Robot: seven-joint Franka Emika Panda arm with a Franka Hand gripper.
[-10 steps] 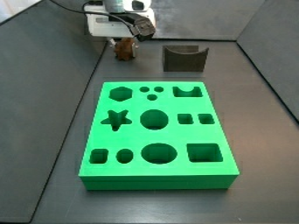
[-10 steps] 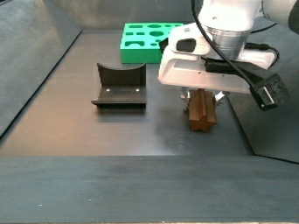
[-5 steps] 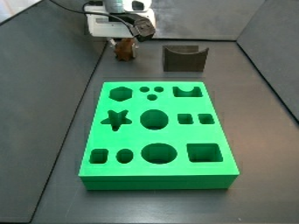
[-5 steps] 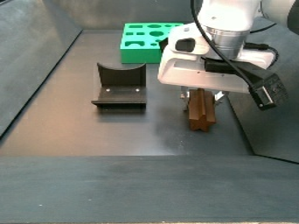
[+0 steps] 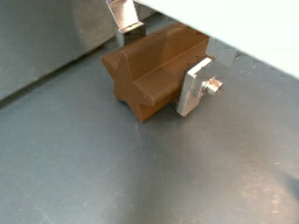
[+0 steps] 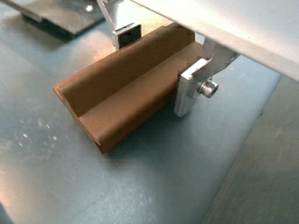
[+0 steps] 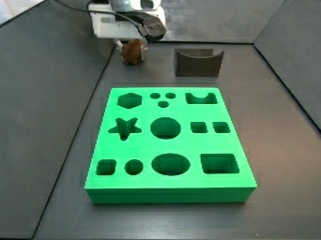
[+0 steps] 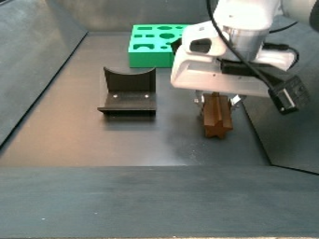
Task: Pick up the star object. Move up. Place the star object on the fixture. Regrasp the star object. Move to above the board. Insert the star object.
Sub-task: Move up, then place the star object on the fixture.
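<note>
Star object (image 8: 218, 116) is the reddish-brown wooden piece that stands on the dark floor, under the white body of the arm. In a side view the fixture (image 8: 127, 91) comes first from the left: a dark block with a notch on top, standing on the floor and well apart from the star object. Behind it, farther back, lies the board (image 8: 156, 44), bright green with many shaped holes. To the right of the fixture is the gripper (image 8: 219, 97), low over the floor, with the star object between its fingers.

In a side view from another place, the gripper (image 7: 129, 44) is at the far end of the floor, left of the fixture (image 7: 197, 62). Only a small brown part of the star object (image 7: 130, 52) shows below it. The board (image 7: 170, 142) lies nearer to the camera, and its star-shaped hole (image 7: 123, 127) is on its left side.

In both wrist views the two silver fingers stand on opposite sides of the brown piece. One finger (image 5: 195, 86) lies flat against one face of the star object (image 5: 152, 72), and its dark pad is not clear to see. On the other finger only the upper plate and a dark pad (image 5: 128, 32) show at the far edge of the piece. In a wrist view the star object (image 6: 122, 89) looks long and ridged, and the finger (image 6: 193, 86) touches its side, so the gripper (image 6: 156, 61) is closed onto the piece. The lower end of the piece seems to rest on the floor.
</note>
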